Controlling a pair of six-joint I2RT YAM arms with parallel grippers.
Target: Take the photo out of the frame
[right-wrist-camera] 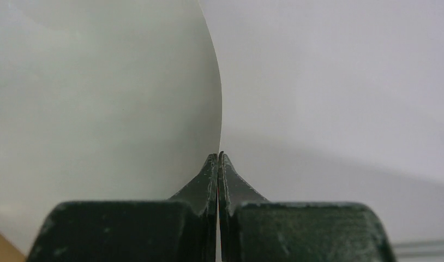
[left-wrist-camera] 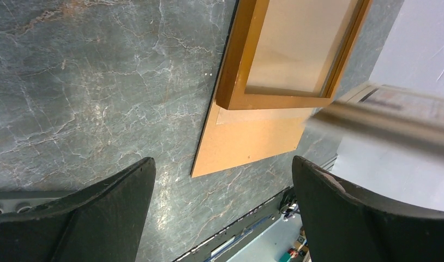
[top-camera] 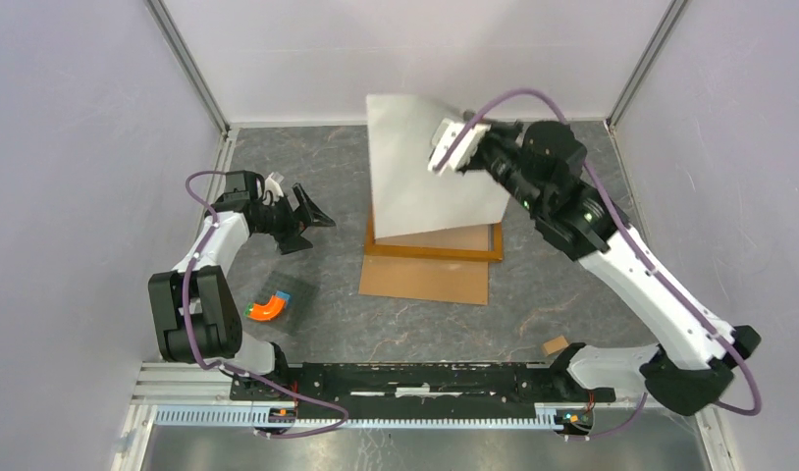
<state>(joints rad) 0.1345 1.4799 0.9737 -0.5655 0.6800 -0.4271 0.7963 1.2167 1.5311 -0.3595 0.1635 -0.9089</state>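
Photo (top-camera: 420,167) curved, white-backed, pinched by right gripper (right-wrist-camera: 218,159); left gripper (top-camera: 317,221) spread.

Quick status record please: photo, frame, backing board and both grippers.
photo: raised above the frame, plain back facing top camera
frame: flat on table, overlapping backing board
backing board: flat on table, near side of frame
left gripper: open, empty, left of frame
right gripper: shut on photo's edge

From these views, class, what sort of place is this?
Likely a lab robot cell: plain walls on metal posts enclose a grey tabletop; left arm and right arm bolted to a rail.
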